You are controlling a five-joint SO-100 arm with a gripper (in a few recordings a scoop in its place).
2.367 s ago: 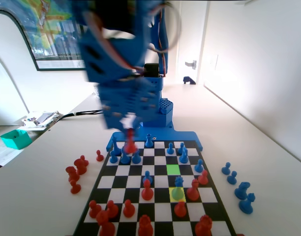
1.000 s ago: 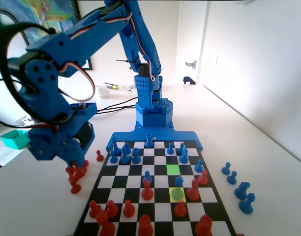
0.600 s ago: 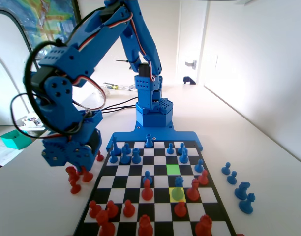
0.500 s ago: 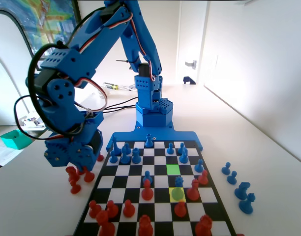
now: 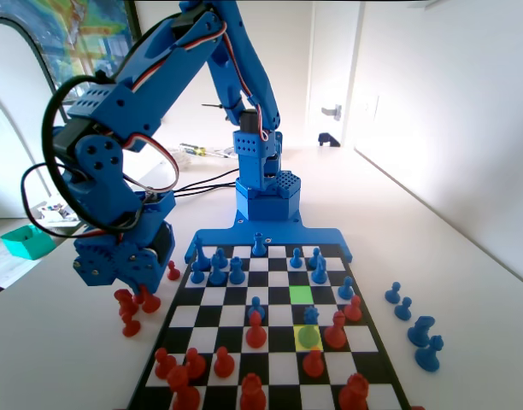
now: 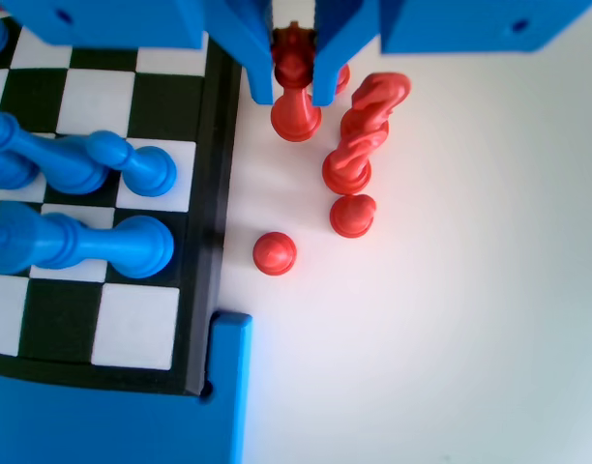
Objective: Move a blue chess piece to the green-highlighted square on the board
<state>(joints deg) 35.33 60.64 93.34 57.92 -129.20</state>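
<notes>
The claw (image 6: 296,82) had swung off the board (image 5: 244,369) to the counter (image 5: 65,350) at its left side in the fixed view, coming down among the captured red pieces (image 5: 132,306) there; a moment before it had hung higher and further left. In the wrist view its two jaws stood either side of a red piece (image 6: 295,92), close against it, though I could not tell whether they were pinching it or had just let it go. Five more red pieces stood just beside it on the bare counter, one of them a red pawn (image 6: 275,252) near the board's black rim.

That looked like a captured piece being parked off the board, so the task's own move was not yet begun. The blue chess piece (image 5: 310,317) stood on the yellow-highlighted square (image 5: 308,336), with a red pawn (image 5: 314,362) just in front and another red piece (image 5: 336,330) to its right. The green-highlighted square (image 5: 301,294) lay two rows further up the same file, with nothing on it, well apart from the claw. Judging by this, the arm needed to lift clear and cross back over the board.
</notes>
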